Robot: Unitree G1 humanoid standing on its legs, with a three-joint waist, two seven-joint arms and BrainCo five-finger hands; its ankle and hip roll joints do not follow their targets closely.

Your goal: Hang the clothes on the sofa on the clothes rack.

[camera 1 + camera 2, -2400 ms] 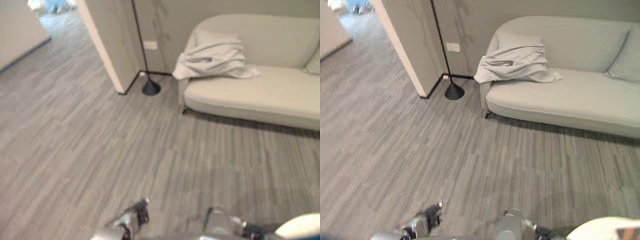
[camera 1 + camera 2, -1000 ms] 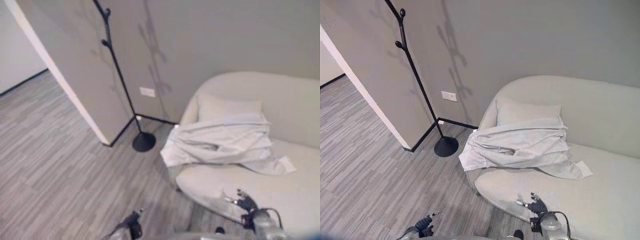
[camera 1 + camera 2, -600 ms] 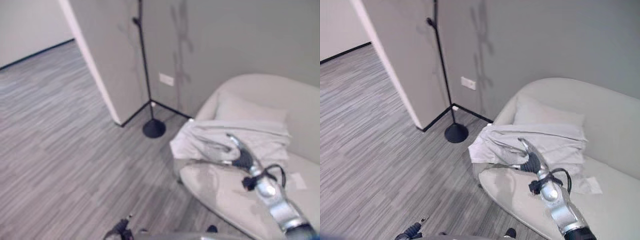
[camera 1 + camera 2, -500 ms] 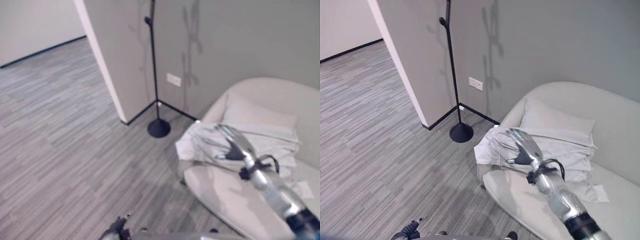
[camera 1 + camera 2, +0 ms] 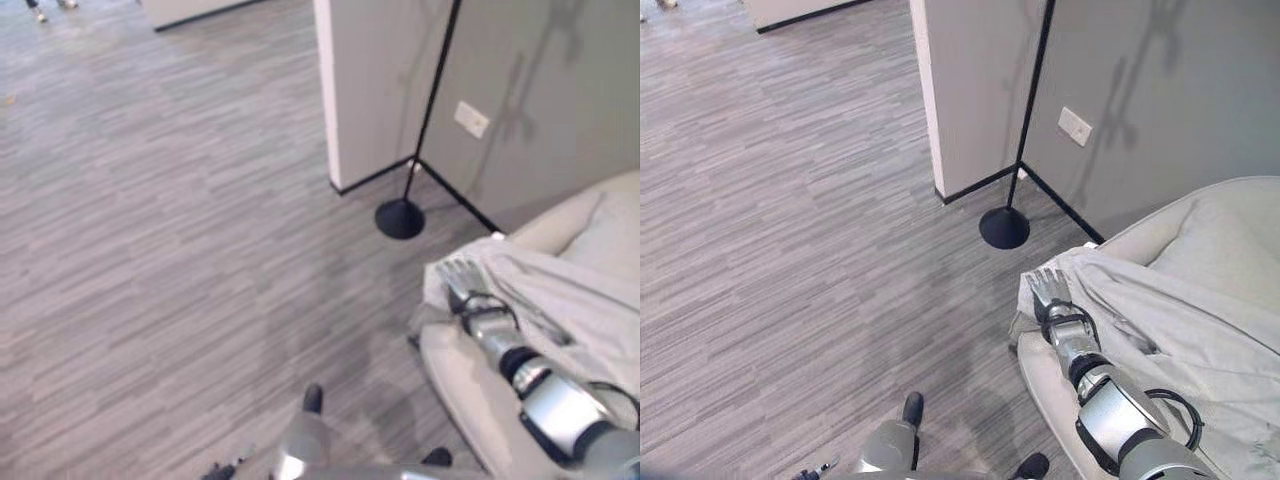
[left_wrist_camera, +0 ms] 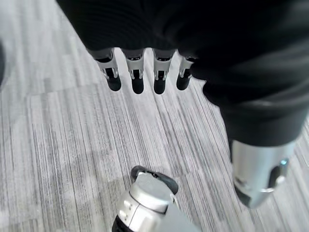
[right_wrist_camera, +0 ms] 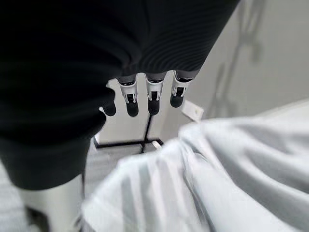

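the pale grey garment [image 5: 1200, 320] lay crumpled over the arm end of the cream sofa [image 5: 1045, 385], one edge spilling down toward the floor. the right hand [image 5: 1048, 291] reached out flat over that near edge, fingers [image 7: 152, 99] straight and spread, closed on nothing; whether it touched the cloth i couldn't tell. the left hand [image 6: 145, 72] hung low over the grey plank floor [image 5: 150, 220], fingers relaxed and empty. the black clothes rack [image 5: 1005, 226] stood just beside the sofa, in the corner. the cloth looked light, limp and likely to slide. i'd guess a bunched fistful near the collar or a thick fold would hold better than a pinch at the loose hem.
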